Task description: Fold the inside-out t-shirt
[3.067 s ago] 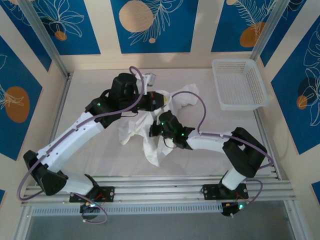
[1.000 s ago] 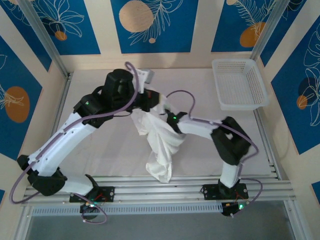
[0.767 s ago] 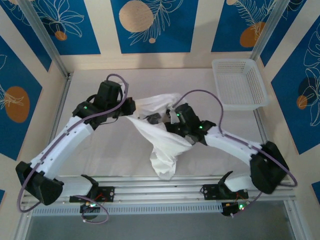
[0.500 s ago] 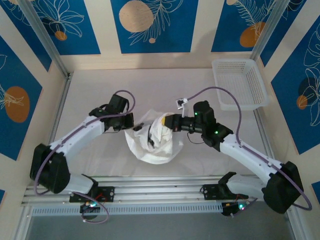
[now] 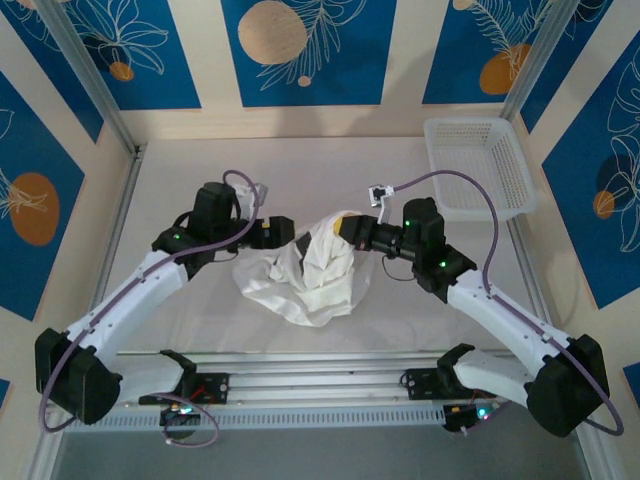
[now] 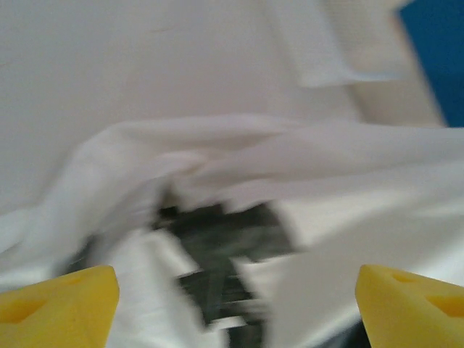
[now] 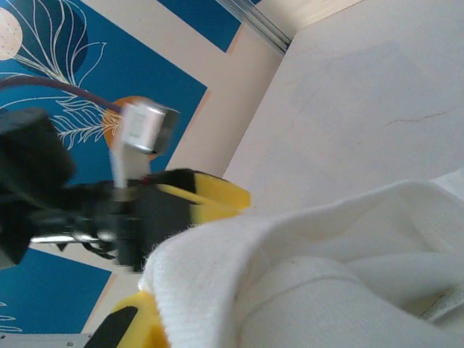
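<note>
T-shirt (image 5: 308, 272) bunched mid counter (image 5: 180, 170). R hand (image 5: 343, 228) clenched on its far-right edge. L hand (image 5: 288, 236) released, jaws wide, just left of cloth. Long axis approx near-left to far-right.

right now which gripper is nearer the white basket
Right. The right gripper, shut on the t-shirt, is left of the basket; the left gripper sits farther left, across the t-shirt.
</note>
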Robot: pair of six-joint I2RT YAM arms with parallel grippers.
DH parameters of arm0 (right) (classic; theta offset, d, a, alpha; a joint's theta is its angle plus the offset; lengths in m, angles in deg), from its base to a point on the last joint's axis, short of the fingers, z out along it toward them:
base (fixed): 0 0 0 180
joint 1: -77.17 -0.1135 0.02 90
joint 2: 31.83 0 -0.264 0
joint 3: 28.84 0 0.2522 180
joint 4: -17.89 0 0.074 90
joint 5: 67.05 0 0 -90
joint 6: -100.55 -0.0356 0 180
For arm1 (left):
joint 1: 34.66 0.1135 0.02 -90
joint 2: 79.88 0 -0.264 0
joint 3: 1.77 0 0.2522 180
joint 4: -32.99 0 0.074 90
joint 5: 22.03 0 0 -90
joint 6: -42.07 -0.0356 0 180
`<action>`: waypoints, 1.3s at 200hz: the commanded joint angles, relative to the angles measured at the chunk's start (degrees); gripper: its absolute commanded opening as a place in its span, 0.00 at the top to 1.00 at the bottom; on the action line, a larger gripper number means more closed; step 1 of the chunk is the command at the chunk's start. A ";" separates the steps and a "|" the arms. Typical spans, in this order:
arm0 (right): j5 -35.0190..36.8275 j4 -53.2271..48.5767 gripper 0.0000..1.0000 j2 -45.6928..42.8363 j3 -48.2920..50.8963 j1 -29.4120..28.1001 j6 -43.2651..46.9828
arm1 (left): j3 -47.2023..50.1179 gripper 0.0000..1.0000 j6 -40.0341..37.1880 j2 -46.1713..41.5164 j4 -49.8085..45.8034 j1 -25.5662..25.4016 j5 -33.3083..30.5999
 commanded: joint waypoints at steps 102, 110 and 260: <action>13.64 -25.54 0.85 2.54 -3.85 4.99 4.46 | -8.83 1.00 7.18 3.96 10.77 -2.66 12.03; 11.75 -26.17 0.79 2.38 -2.83 5.79 7.44 | -9.42 1.00 11.36 3.12 13.31 -1.77 13.44; 8.44 -9.99 1.00 0.67 -7.57 -1.13 13.08 | -35.65 1.00 5.18 5.14 -5.85 1.78 6.28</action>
